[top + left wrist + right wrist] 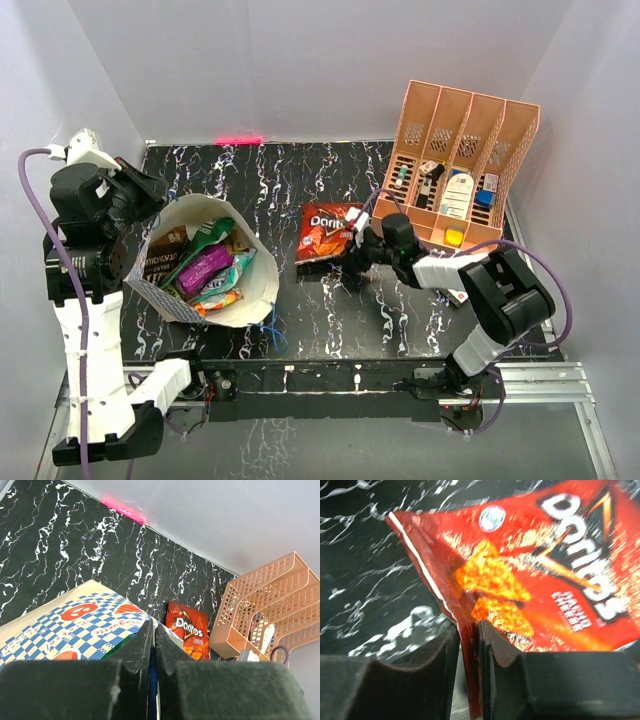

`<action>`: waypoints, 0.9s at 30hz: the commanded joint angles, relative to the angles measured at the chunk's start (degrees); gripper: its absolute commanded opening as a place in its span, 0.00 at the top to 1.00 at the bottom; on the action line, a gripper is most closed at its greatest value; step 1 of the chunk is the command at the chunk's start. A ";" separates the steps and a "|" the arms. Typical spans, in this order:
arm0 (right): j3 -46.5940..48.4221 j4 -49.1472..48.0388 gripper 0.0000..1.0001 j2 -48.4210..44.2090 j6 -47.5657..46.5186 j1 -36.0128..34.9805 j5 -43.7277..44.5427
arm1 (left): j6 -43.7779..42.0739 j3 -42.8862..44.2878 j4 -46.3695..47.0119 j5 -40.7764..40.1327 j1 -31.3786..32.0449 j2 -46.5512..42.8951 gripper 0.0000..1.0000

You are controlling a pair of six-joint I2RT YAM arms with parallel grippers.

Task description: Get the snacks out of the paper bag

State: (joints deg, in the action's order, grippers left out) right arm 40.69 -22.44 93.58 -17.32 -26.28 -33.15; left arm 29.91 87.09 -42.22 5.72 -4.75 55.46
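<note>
We find the right claw (469, 627) nearly closed, the corner seam of the chip bag (535, 580) pinched between its jaws. The packet lies with its near edge lifted off the surface (300, 330), outside the paper bag (255, 290). Its long axis runs ahead and to the right of this claw.

The remaining snacks (205, 268) sit inside the paper bag, further ahead of the right claw, beyond the packet. The left claw (153, 630) is fully closed at the bag's rim. We cannot tell whether it grips the rim. Though it is nearer, we judge the right arm better placed to fetch.
</note>
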 commanded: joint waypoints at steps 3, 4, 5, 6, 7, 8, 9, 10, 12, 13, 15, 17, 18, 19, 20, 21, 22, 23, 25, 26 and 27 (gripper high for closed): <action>-11.09 -14.48 0.60 -6.62 17.81 -1.27 -1.97 | 0.14 -0.11 2.14 0.74 0.01 -2.05 1.00; -11.65 -13.76 0.52 -7.11 18.82 -1.30 -2.43 | 0.10 -0.16 2.22 0.68 0.01 -2.18 1.00; -11.87 -12.86 0.44 -7.48 19.60 -1.32 -3.45 | 0.14 -0.36 2.37 0.72 -0.06 -2.27 1.00; -11.84 -11.56 0.37 -7.88 19.69 -1.32 -4.77 | 0.21 -0.53 2.42 0.85 0.00 -2.36 1.00; -11.60 -9.73 0.32 -8.60 19.68 -1.31 -5.72 | 0.25 -0.64 2.55 1.05 -0.04 -2.41 1.00; -11.38 -8.04 0.31 -9.56 19.75 -1.27 -6.01 | 0.39 -0.73 2.50 1.19 -0.03 -2.47 1.00; -11.11 -6.35 0.30 -10.84 19.55 -1.31 -5.93 | 0.41 -0.77 2.49 1.29 0.00 -2.46 1.00; -10.69 -4.75 0.29 -12.50 18.98 -1.29 -5.75 | 0.41 -0.71 2.37 1.27 0.01 -2.55 1.00; -9.55 -2.65 0.28 -16.23 17.86 -1.37 -5.56 | 0.49 -0.74 2.18 1.12 0.01 -2.86 1.00; -8.12 -1.96 0.27 -18.09 17.21 -1.63 -5.74 | 0.62 -0.64 2.14 1.18 0.00 -2.92 1.00; -4.84 0.36 0.26 -20.73 14.74 -3.31 -5.96 | 1.07 -0.64 2.05 1.66 -0.04 -3.01 1.00; -1.03 1.40 0.26 -22.03 12.24 -6.30 -5.36 | 2.06 -0.92 2.08 2.60 -0.04 -3.30 1.00; 0.79 1.04 0.26 -22.52 10.81 -8.17 -4.92 | 2.56 -1.22 2.22 3.27 -0.02 -3.45 1.00; 2.58 0.51 0.26 -22.78 8.88 -10.45 -4.31 | 3.02 -1.55 2.38 3.91 -0.03 -3.63 1.00; 4.71 0.34 0.26 -22.81 6.54 -12.72 -3.89 | 3.40 -1.69 2.29 4.39 -0.02 -3.76 1.00; 6.78 0.48 0.26 -22.43 3.59 -15.28 -3.75 | 3.74 -1.74 2.10 4.69 0.00 -3.96 1.00; 9.15 1.16 0.25 -21.82 0.10 -17.68 -4.27 | 3.91 -1.75 1.91 4.88 0.01 -4.09 1.00; 11.38 2.25 0.25 -20.93 -4.88 -20.13 -5.27 | 4.03 -1.70 1.69 4.91 0.01 -4.28 1.00; 15.98 5.28 0.25 -18.39 -17.34 -24.73 -5.93 | 4.27 -1.66 1.13 4.75 0.01 -4.71 1.00; 17.89 6.98 0.26 -16.66 -22.10 -26.76 -5.50 | 4.40 -1.66 0.86 4.74 0.01 -4.89 1.00; 20.46 9.04 0.26 -14.83 -26.12 -28.53 -4.69 | 4.55 -1.66 0.64 4.67 0.01 -5.15 1.00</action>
State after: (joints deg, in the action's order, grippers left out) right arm 52.97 -18.44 74.04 -21.34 -48.58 -38.00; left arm 33.15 85.25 -42.30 8.67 -4.75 52.23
